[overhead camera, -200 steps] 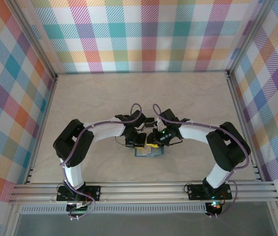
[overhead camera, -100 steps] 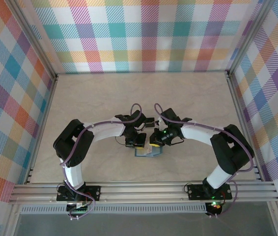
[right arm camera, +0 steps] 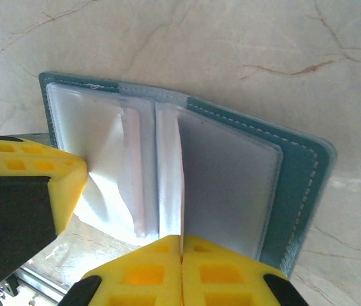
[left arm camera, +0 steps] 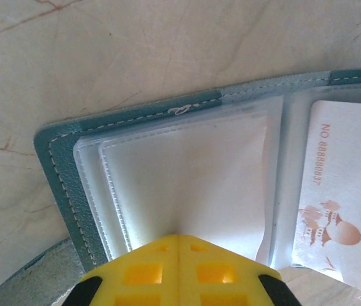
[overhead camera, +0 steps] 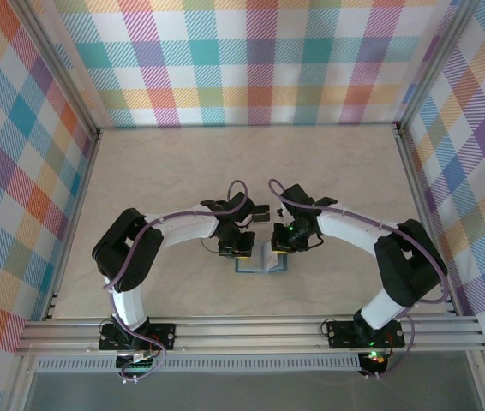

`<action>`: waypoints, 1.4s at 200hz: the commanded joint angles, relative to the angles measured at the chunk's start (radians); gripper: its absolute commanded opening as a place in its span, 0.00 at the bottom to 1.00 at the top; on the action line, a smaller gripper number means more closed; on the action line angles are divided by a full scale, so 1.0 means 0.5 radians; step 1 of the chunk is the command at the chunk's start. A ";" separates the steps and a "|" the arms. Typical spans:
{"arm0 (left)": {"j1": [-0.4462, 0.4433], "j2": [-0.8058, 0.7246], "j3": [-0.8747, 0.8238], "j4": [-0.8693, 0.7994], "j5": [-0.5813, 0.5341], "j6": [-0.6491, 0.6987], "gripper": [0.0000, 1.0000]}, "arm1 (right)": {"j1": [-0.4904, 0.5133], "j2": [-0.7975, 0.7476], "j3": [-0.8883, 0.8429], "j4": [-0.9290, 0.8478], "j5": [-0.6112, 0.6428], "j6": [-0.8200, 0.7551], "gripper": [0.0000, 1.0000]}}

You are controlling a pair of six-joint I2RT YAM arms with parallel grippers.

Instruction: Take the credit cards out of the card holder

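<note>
Table [overhead camera: 182, 171] was a pale beige slab with faint brown marble veining. One item lay directly on it: the teal card holder [overhead camera: 260, 262], opened out with its spine flat, close to the middle of the table's near half.

The left arm reaches toward 3 o'clock and the right toward 9; left gripper [overhead camera: 241, 248] and right gripper [overhead camera: 278, 247] sit side by side, both pinched closed.

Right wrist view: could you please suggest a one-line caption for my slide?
Right gripper shut on a white card from the open teal card holder lying on the table.
</note>
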 commanded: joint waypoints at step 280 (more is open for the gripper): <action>0.223 -0.549 -0.528 0.075 -0.085 -0.111 0.00 | -0.011 0.380 1.120 -0.427 0.653 -2.929 0.01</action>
